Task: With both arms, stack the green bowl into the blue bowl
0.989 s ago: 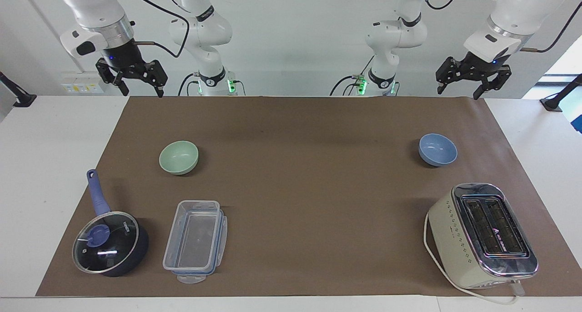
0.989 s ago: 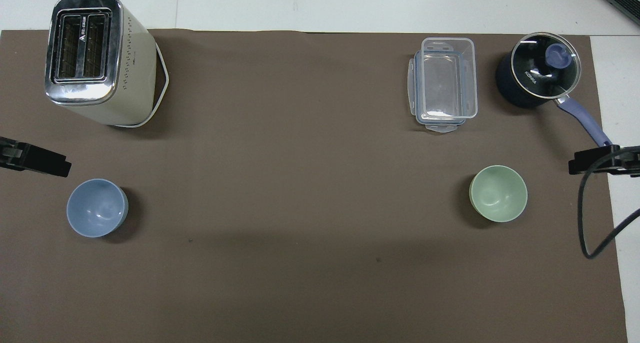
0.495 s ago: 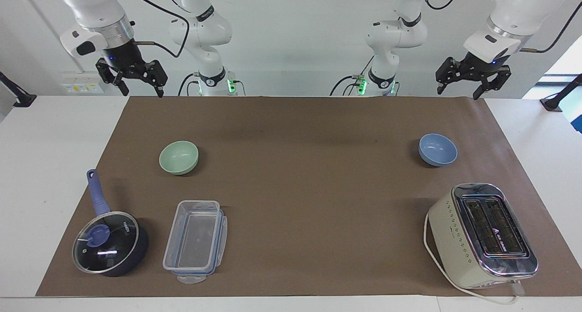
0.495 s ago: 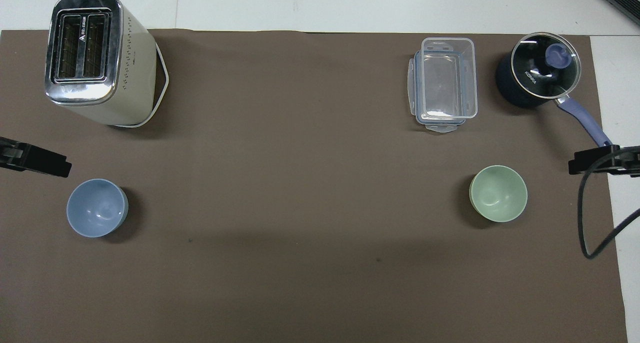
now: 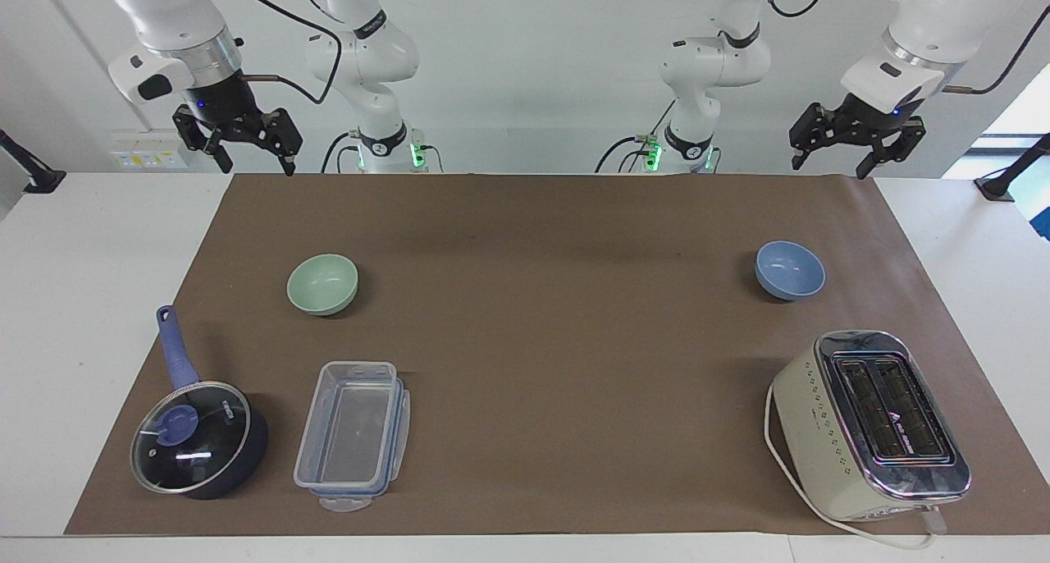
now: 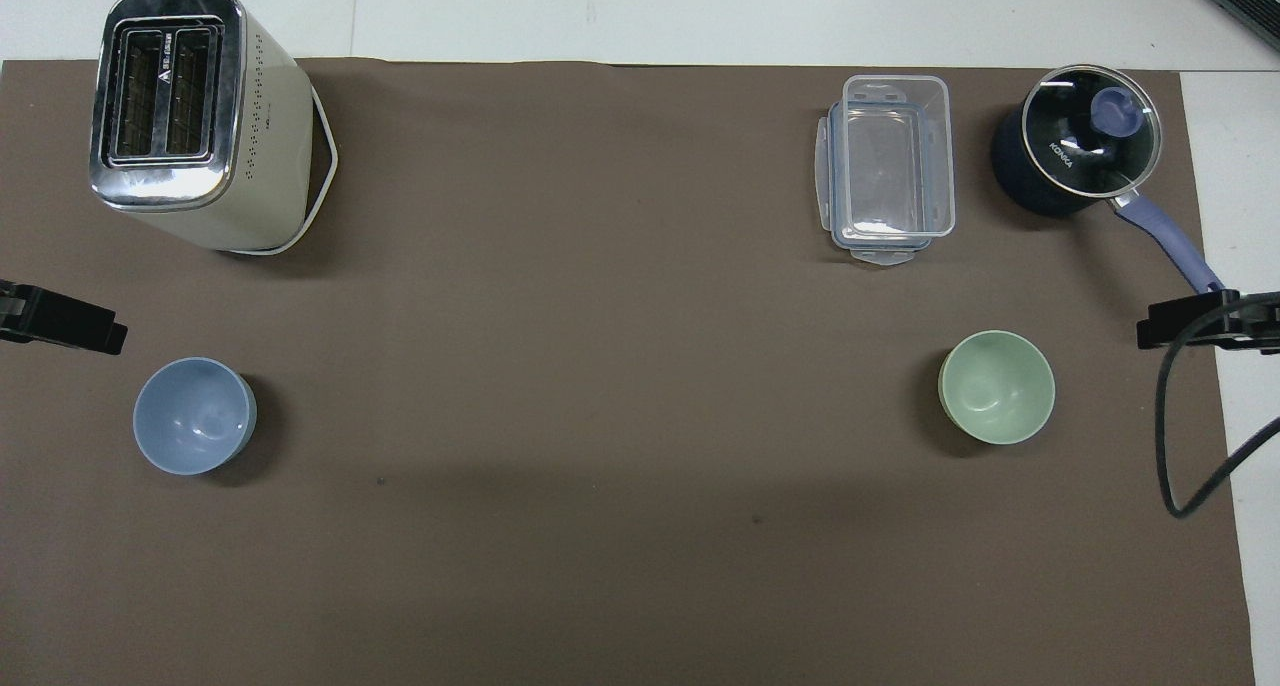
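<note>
The green bowl (image 5: 322,283) is a small round vessel of smooth, matte mint colour, standing upright and empty on the brown mat (image 5: 541,341) toward the right arm's end of the table. The blue bowl (image 5: 790,269) matches it in shape and size, with a smooth periwinkle surface; it stands upright and empty well apart from it, toward the left arm's end. Both bowls lie at about the same depth on the mat.

Farther from the robots than the green bowl lie a clear rectangular plastic container (image 5: 353,434) with clip flaps, and beside it, closer to the mat's edge, a dark-blue saucepan (image 5: 197,437) under a round glass lid with a blue knob, its blue handle pointing toward the robots. Farther from the robots than the blue bowl stands a cream toaster (image 5: 871,425) with a shiny chrome top, two slots and a white cord.

The right gripper (image 5: 238,140), black and claw-like below a silver wrist band, hangs over the mat's right-hand side, jaws spread, holding nothing. The left gripper (image 5: 853,136) hangs likewise over the mat's left-hand side, jaws spread and empty.
</note>
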Available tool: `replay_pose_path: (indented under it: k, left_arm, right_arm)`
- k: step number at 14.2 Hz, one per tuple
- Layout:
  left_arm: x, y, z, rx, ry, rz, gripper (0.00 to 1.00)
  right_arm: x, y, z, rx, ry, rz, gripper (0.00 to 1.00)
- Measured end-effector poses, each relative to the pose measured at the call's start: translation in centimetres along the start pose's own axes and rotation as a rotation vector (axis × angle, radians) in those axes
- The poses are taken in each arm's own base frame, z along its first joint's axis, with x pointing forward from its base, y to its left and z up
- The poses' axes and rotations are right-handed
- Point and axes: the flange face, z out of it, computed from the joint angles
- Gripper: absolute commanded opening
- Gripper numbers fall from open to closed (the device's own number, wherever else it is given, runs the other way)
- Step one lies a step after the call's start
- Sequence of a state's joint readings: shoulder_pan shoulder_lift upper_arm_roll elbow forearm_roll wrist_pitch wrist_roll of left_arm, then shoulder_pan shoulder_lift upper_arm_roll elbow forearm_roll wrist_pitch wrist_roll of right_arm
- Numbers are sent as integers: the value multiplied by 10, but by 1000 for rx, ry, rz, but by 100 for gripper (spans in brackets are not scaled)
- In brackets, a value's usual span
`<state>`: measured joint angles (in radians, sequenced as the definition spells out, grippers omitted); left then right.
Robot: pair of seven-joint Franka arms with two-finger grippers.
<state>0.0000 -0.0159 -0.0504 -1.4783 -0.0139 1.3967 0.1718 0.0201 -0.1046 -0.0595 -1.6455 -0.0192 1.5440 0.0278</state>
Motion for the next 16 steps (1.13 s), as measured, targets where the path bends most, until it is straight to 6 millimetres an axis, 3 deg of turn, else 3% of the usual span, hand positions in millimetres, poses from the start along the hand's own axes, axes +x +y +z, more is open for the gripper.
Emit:
replay_pose_path:
  k: [5,16]
  left_arm:
    - [1,-42,23,-11,14,-41,100]
    - [-1,-119,130,-64,38,-11,100]
  right_arm:
    - [0,0,0,0,0,0,100]
    - [0,0,0,0,0,0,100]
